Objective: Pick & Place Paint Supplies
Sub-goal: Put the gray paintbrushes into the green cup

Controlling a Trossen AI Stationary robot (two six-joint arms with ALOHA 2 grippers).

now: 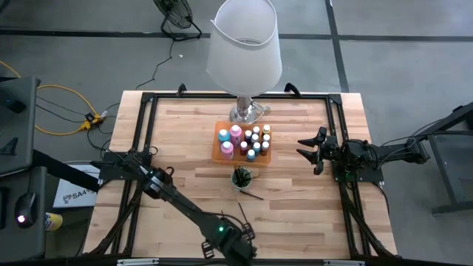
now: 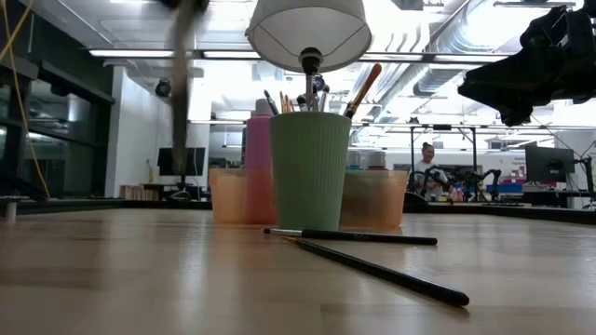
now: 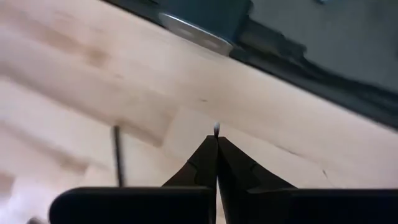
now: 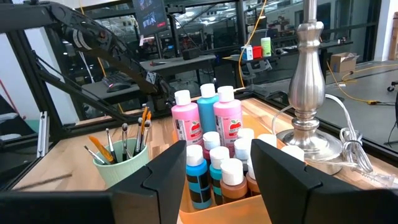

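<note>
My left gripper (image 1: 241, 224) (image 3: 216, 144) hangs over the table's near edge, shut on a thin dark brush (image 1: 240, 212) that shows as a blurred upright streak (image 2: 182, 102) in the low view. Two more dark-handled brushes (image 2: 358, 237) (image 2: 386, 271) lie flat on the wood in front of a green cup (image 1: 242, 177) (image 2: 309, 169) that holds several brushes. Behind the cup an orange tray (image 1: 222, 157) carries several paint bottles (image 4: 214, 118). My right gripper (image 1: 311, 149) (image 4: 211, 180) waits open at the right edge, level, nothing between its fingers. My left gripper pinches the brush between its two shut fingertips; only a short end of it (image 3: 216, 130) pokes out past them. The fingers point steeply down, along the brush. The brush hangs below them, clear of the table. Which end is held, I cannot tell.
A tall lamp with a white shade (image 1: 244, 41) and a metal foot (image 4: 309, 93) stands at the far middle, right behind the tray. A black frame (image 1: 148, 118) runs round the tabletop. Bare wood lies to the left and right of the cup.
</note>
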